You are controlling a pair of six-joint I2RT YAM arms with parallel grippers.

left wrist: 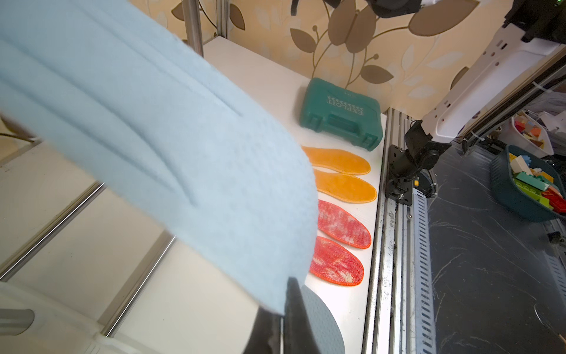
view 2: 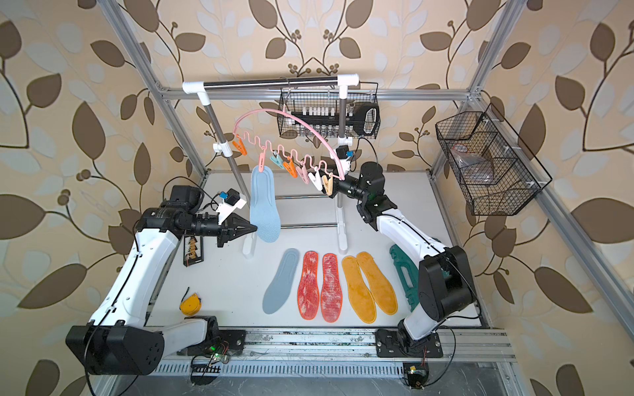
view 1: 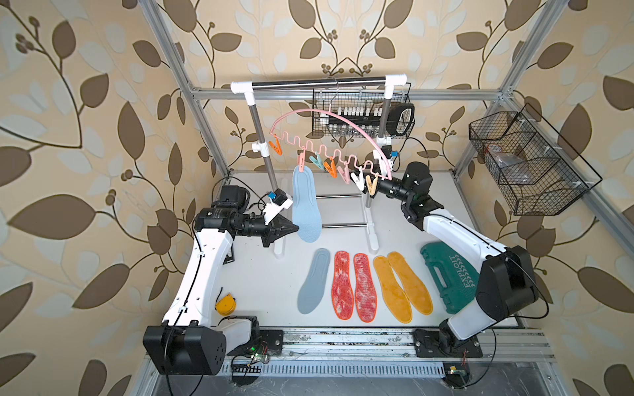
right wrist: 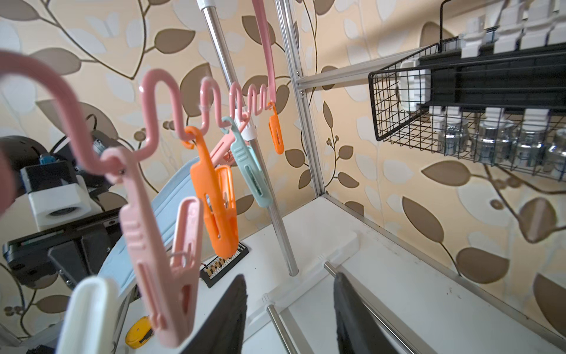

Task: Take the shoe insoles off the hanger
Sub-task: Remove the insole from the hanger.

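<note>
Grey-blue foam, ridged along its length, sits between my left fingers (view 1: 286, 229). They are pressed together on the left edge of the hanging insole (view 1: 306, 205), near its broad lower end. Its narrow end is held above by a salmon-pink clip (view 1: 301, 164) on the hanger (view 1: 302, 111), which hooks over the steel rack (view 1: 326, 84). My right fingers (right wrist: 228, 315) stand spread with nothing between them, at the hanger's right end, just beside its loose clips (right wrist: 159, 245). On the near worktop (view 1: 260, 281) lie the other grey-blue insole (view 1: 312, 283), the mottled red pair (view 1: 343, 291) and the fuzzy orange pair (view 1: 392, 295). A green case (view 1: 446, 277) sits right of them.
</note>
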